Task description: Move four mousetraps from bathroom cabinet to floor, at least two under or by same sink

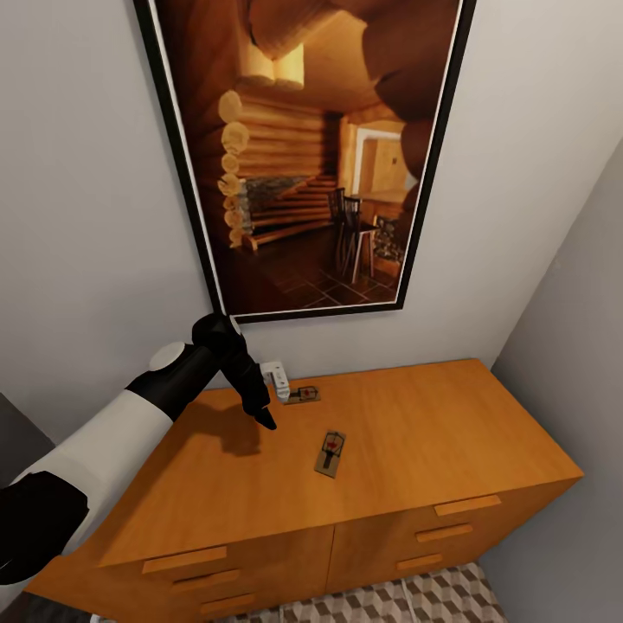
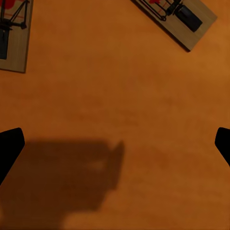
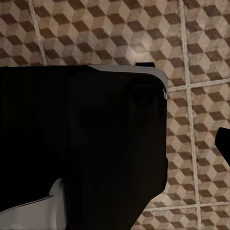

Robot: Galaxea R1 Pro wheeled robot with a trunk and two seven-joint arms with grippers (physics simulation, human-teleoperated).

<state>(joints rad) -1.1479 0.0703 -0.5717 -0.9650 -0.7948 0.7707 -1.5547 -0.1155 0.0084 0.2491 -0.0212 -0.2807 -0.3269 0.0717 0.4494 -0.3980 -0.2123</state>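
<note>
Nearest the camera, the cabinet (image 1: 260,493) showed its drawer fronts and slim bar handles, with a strip of the cube-patterned bathroom floor (image 1: 433,597) just visible below them. In the right wrist view that same tiling (image 3: 201,72) lay beneath a dark part of the robot's body; only a dark tip of the right gripper showed at the frame's edge, so whether it was wide or narrow could not be told.

On the flat cabinet top lay two mousetraps. The closer one (image 1: 330,452) sat towards the middle, its long side running front to back. The farther one (image 1: 303,394) lay near the wall, just beside a small white fitting (image 1: 275,377).

The left gripper (image 1: 258,407) hung above the top with its fingers pointing down, close to both traps but touching neither. In the left wrist view its fingertips (image 2: 10,146) stood at opposite edges of the frame, spread wide and empty, with bare wood between them and a trap at each upper corner (image 2: 14,38) (image 2: 184,17).

Each trap looked to be a thin, stiff, light wooden board (likely to slide on the smooth top if nudged). A pinch across the short width, on the bare wooden edges and clear of the metal spring and bar, seemed the safest hold.

Beyond, a framed picture of a log-cabin interior (image 1: 303,156) hung on the wall.
</note>
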